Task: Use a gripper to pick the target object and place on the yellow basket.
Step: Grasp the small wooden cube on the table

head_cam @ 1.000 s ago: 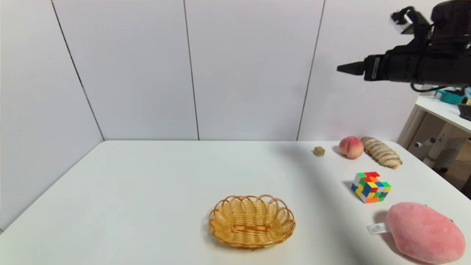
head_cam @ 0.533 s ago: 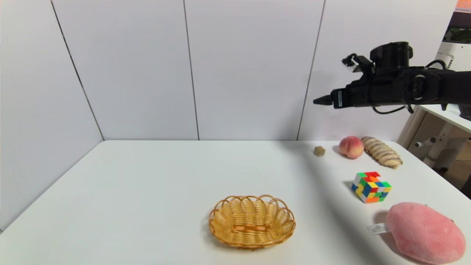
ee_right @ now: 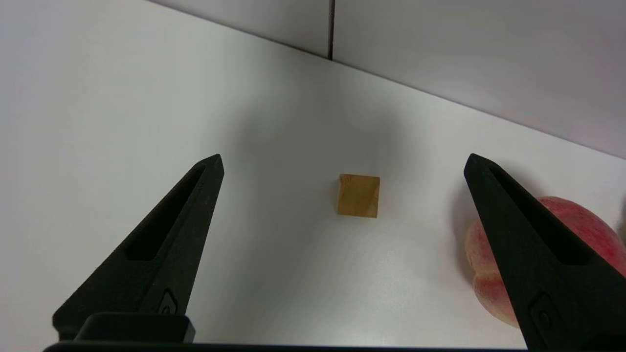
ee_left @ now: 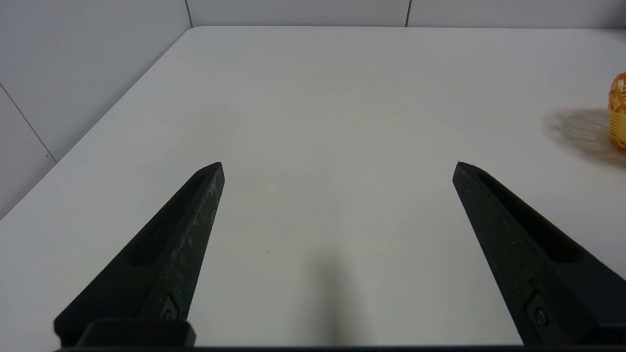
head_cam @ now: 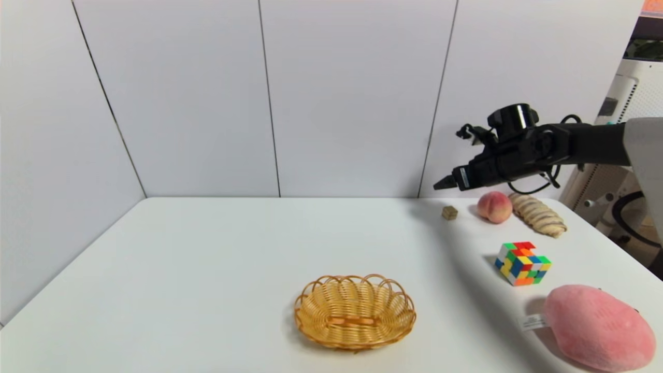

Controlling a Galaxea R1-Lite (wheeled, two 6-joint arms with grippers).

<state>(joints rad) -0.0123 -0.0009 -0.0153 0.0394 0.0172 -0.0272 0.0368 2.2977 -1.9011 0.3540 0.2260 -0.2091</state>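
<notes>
- Hovering above the far right of the desk [head_cam: 217, 259], the right end effector [ee_right: 342, 164] stood wide open, holding nothing.
- The tan cube [ee_right: 358, 195] lay on the desk just beside the peach [head_cam: 494, 206], well apart from the yellow basket [head_cam: 355, 312].
- The left end effector [ee_left: 337, 166] was open too.

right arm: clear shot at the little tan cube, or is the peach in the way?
Probably yes. The right hand hangs open above the tan cube, which sits centred between its fingers with bare table around it. The peach lies close beside one finger but apart from the cube; a straight descent should clear it.
</notes>
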